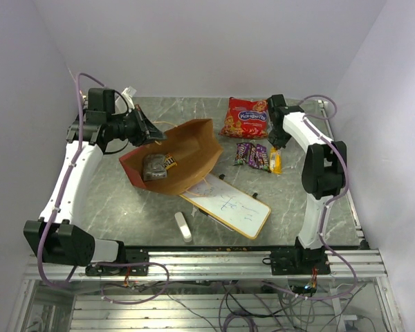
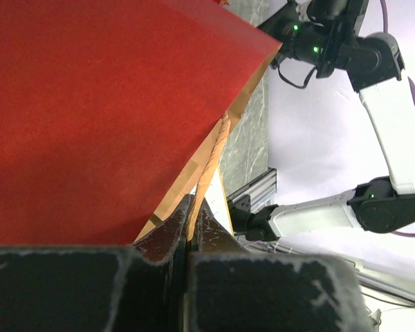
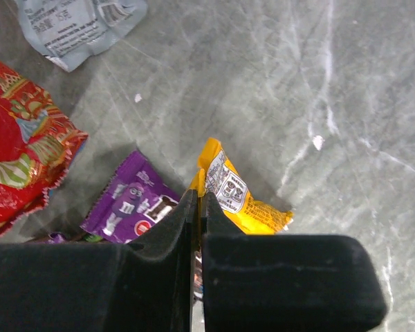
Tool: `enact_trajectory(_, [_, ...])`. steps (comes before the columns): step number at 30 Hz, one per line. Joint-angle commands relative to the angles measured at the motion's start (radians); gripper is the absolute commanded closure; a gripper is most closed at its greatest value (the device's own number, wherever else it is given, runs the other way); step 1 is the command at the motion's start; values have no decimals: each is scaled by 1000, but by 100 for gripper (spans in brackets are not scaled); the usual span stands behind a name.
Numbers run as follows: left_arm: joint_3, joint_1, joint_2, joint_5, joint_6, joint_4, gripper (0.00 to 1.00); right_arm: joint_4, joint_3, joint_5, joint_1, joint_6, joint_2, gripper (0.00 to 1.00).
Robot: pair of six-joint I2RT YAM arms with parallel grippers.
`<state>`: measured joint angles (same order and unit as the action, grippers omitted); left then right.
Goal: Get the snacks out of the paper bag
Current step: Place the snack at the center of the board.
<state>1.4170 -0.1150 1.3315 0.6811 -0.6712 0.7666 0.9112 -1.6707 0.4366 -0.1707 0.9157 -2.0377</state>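
The red paper bag point(image 1: 183, 155) lies tipped on its side mid-table, its brown inside facing up. Two small packets point(image 1: 156, 167) rest inside it. My left gripper point(image 1: 149, 131) is shut on the bag's twine handle point(image 2: 211, 160), which runs in between the fingertips, with the red bag wall point(image 2: 90, 117) beside it. Out on the table lie the big red-orange snack bag point(image 1: 245, 117), purple packs point(image 1: 252, 155), a yellow pack point(image 1: 275, 160) and a silvery wrapper point(image 3: 76, 28). My right gripper point(image 3: 199, 197) is shut on a corner of the yellow pack point(image 3: 245, 197), next to a purple pack point(image 3: 128, 204).
A white whiteboard point(image 1: 228, 204) lies in front of the bag, partly under it. A small white eraser stick point(image 1: 183, 226) sits near the front edge. The right arm point(image 2: 373, 55) shows beyond the bag in the left wrist view.
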Motion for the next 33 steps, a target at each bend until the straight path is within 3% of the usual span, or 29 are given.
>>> enact_trajectory(1, [34,-13,21,66,54,26,93,-18,-49,-31,10,-1,-53,100])
enact_trajectory(8, [13,-19,9,75,-22,-79,93,-33,-60,-37,11,6,-93,100])
enact_trajectory(12, [31,-18,16,45,-11,-64,93,-49,-50,-53,11,3,-84,88])
enact_trajectory(17, [35,-18,17,37,-12,-62,93,-63,-42,-60,13,-16,-43,63])
enact_trajectory(22, [67,-18,19,3,13,-39,93,-95,-10,-111,14,-63,56,46])
enact_trajectory(29, [135,-18,51,-86,53,-53,93,-399,193,-351,-5,-282,253,40])
enact_trajectory(33, [165,-18,79,-69,103,-122,93,-650,318,-544,-98,-441,339,39])
